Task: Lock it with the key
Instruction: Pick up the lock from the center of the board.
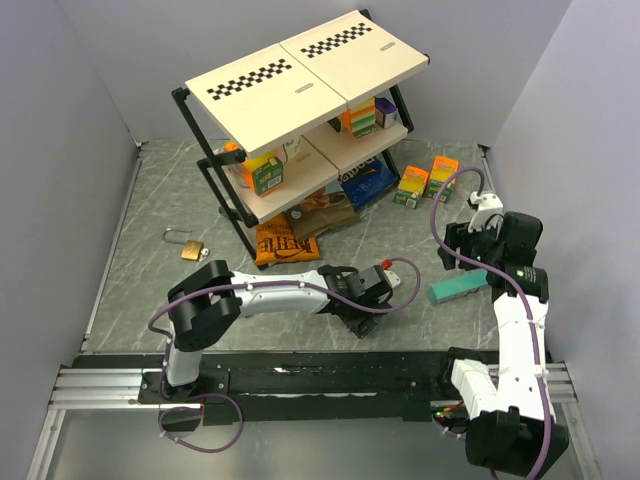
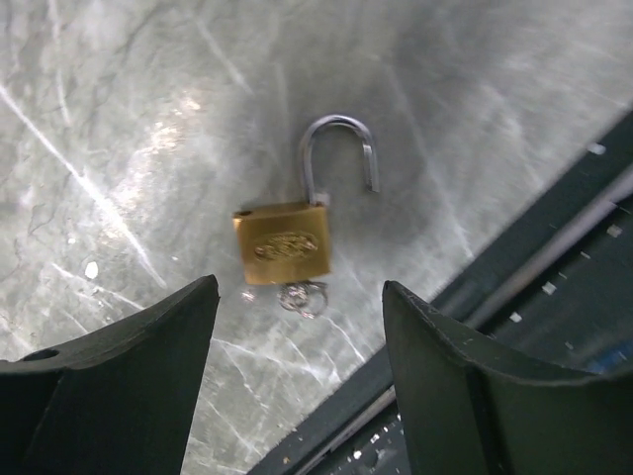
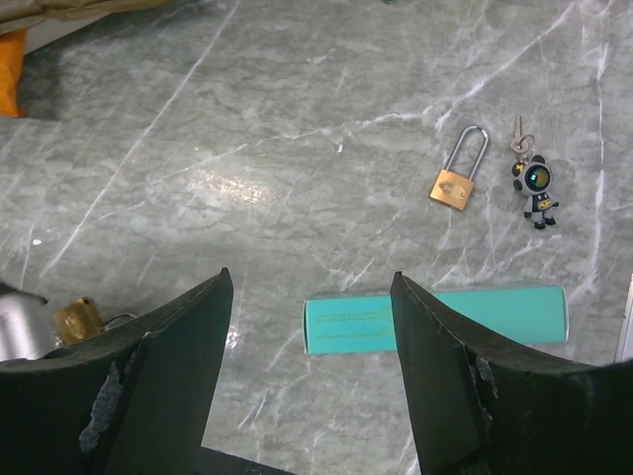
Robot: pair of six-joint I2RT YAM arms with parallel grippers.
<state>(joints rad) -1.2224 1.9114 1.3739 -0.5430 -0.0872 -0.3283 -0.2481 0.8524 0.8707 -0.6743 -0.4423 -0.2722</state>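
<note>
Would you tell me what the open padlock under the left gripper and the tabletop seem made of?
Padlock body: likely brass, yellow-gold with a stamped oval mark. Shackle: polished steel or chrome, silvery with bright reflections. Tabletop: glossy grey marble look, white veins and glare; possibly printed laminate.
</note>
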